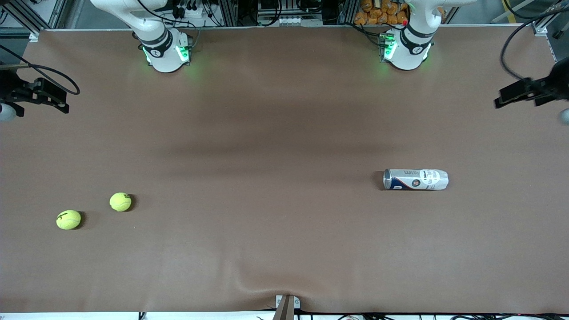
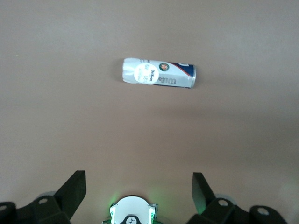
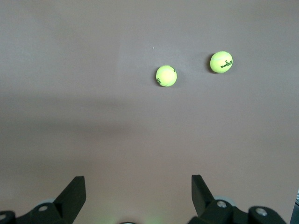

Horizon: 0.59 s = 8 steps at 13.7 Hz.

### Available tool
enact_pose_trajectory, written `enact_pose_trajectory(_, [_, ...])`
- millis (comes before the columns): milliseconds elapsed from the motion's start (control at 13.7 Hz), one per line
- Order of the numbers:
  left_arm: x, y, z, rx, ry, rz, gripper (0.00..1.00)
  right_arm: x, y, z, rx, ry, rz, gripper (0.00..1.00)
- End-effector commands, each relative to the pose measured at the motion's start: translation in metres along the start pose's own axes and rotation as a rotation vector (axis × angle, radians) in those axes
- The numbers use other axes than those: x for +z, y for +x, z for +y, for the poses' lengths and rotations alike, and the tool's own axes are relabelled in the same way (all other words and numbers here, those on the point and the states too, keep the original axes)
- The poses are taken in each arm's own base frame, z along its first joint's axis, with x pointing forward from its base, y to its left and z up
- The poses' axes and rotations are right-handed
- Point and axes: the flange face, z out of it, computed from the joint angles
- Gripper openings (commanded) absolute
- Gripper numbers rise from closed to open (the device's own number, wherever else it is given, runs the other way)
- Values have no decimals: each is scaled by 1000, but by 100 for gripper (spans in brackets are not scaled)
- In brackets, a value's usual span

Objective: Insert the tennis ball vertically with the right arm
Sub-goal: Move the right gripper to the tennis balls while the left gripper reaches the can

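Two yellow-green tennis balls lie toward the right arm's end of the table: one (image 1: 120, 202) (image 3: 166, 75), and one nearer the front camera (image 1: 69, 219) (image 3: 221, 62). A white and blue ball can (image 1: 415, 179) (image 2: 159, 73) lies on its side toward the left arm's end. My right gripper (image 3: 138, 183) hangs high over the table, open and empty, well apart from both balls. My left gripper (image 2: 138, 179) also hangs high, open and empty, above its own base (image 2: 132, 211) and away from the can. Both grippers show in the front view.
Both arm bases (image 1: 166, 53) (image 1: 405, 50) glow green at the table's back edge. My black grippers with cables jut in at each end of the table (image 1: 38, 94) (image 1: 524, 91). The brown table cover (image 1: 284, 231) has a small wrinkle at the front edge.
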Motion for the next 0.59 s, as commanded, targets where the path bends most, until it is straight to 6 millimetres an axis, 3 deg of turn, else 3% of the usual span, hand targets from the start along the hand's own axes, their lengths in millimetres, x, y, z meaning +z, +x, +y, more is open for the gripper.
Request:
enact_pose_trajectory(0, [29,17,29,56,24,-58,100,8,11,14,15,-19,33,100])
enact_pose_trajectory(293, [65,35,54,176,71,-123,100,31,30,39,60,-5,50,100])
enact_pose_trajectory(512, [89,47,66,248,86,-166,100,62,39,30,40,-5,48,100])
